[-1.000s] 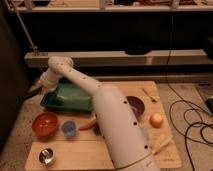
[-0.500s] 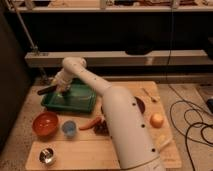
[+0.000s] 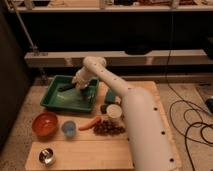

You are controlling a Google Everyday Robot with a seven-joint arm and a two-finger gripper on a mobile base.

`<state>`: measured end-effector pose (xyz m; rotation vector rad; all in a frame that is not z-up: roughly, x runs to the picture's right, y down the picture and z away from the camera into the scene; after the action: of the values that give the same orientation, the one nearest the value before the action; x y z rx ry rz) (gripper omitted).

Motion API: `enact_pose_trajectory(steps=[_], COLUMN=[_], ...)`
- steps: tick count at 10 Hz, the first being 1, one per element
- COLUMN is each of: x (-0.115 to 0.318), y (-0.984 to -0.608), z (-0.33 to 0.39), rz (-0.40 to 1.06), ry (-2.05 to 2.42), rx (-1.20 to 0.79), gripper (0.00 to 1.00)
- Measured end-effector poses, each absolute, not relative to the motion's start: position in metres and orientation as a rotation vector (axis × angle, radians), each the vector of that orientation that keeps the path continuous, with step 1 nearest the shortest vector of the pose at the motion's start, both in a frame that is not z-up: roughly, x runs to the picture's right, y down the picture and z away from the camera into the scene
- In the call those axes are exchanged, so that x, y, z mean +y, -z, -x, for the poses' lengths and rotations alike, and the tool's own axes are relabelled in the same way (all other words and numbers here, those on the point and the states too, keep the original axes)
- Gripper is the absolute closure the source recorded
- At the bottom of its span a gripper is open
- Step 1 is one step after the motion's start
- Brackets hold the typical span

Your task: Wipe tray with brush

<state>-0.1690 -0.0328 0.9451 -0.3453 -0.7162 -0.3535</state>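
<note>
We see the big white arm [image 3: 142, 125] first. It comes up from the near right corner of the wooden table [image 3: 85, 150] and bends over toward the far left corner. The green tray [image 3: 55, 102] sits at that far left corner, and it is the biggest thing on the table. The gripper [image 3: 77, 85] hangs over the far right part of the tray, low inside its rim. Its fingers are pressed together, and they seem to pinch one end of the black brush [image 3: 66, 88]. The brush sticks out to the left, over the tray floor by the far rim.

Just in front of the tray, near the left edge, sits the round orange bowl [image 3: 45, 124]. A dark bunch of grapes [image 3: 107, 128] lies in the middle of the table, right by the arm. An orange carrot [image 3: 90, 123] lies just left of the grapes. A white cup [image 3: 114, 111] stands behind the grapes. A small blue cup [image 3: 68, 128] stands between the bowl and the carrot. A little shiny metal cup [image 3: 46, 156] stands at the near left corner.
</note>
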Motion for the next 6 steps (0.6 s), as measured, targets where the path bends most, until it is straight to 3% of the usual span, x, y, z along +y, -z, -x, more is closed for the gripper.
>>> enact_pose_trajectory(steps=[6], x=[0.001], y=[-0.894], z=[0.128], rz=[0.367], ry=[0.376], rx=[-0.756], gripper=[1.00])
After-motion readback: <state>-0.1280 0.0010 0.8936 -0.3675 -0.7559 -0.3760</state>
